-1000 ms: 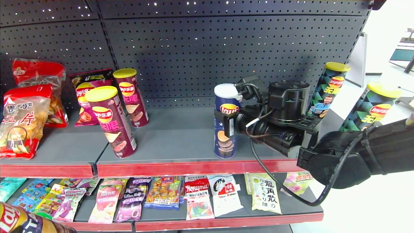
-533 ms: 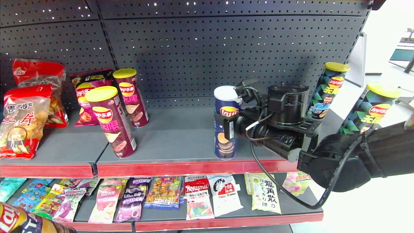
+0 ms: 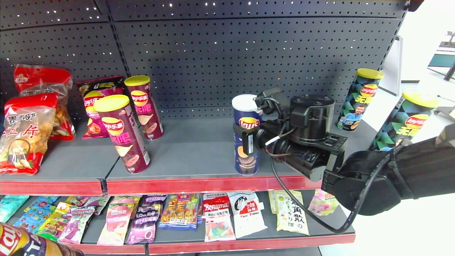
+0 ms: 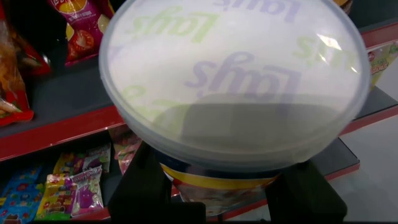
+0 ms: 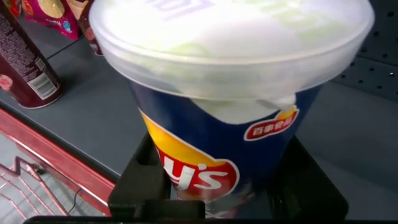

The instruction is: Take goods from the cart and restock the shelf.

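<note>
A blue chips can [image 3: 245, 145] with a white lid stands upright near the front edge of the upper shelf [image 3: 199, 149]. My right gripper [image 3: 247, 140] is shut on its middle from the right side. In the right wrist view the blue chips can [image 5: 230, 130] sits between the two black fingers [image 5: 140, 186]. My left gripper [image 4: 227, 202] is shut on a second chips can [image 4: 230, 81] with a clear lid, held out in front of the shelves. That second chips can [image 3: 21, 243] shows at the lower left corner of the head view.
Two maroon cans [image 3: 122, 133] and snack bags [image 3: 25, 133] stand on the shelf's left part. Two black-green cans [image 3: 360, 97] stand at its right end. A pegboard wall [image 3: 227, 60] backs the shelf. The lower shelf [image 3: 249, 243] holds several small packets.
My right arm has shifted slightly to the left with the blue can still held. The other goods have not moved.
</note>
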{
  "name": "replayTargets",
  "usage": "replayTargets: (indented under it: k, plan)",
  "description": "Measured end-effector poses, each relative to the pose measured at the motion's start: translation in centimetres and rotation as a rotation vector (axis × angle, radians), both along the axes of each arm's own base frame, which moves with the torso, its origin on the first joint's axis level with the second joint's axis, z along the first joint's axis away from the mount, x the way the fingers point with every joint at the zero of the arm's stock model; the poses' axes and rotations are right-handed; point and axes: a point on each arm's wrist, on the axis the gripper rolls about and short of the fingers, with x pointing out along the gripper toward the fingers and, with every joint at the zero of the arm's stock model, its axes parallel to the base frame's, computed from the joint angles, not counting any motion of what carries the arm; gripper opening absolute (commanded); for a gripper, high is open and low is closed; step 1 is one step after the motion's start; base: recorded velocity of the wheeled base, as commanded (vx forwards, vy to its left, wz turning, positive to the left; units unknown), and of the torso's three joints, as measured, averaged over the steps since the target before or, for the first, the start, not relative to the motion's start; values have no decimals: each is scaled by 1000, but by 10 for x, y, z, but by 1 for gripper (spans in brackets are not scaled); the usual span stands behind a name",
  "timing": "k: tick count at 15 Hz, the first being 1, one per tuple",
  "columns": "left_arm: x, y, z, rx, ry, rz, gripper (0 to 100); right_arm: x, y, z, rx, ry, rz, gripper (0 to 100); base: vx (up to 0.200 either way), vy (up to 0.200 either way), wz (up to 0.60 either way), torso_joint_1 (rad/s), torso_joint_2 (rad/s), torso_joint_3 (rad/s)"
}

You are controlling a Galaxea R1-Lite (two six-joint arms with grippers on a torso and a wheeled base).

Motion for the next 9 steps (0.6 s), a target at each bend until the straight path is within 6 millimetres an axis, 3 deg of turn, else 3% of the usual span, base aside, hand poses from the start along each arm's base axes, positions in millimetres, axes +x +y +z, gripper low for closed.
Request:
replayTargets:
  k: [9]
  plan:
    - [-1,0,0,0,-5,0,0,-3,-3,1,-7,3,-20,0,0,0,0,0,0,0]
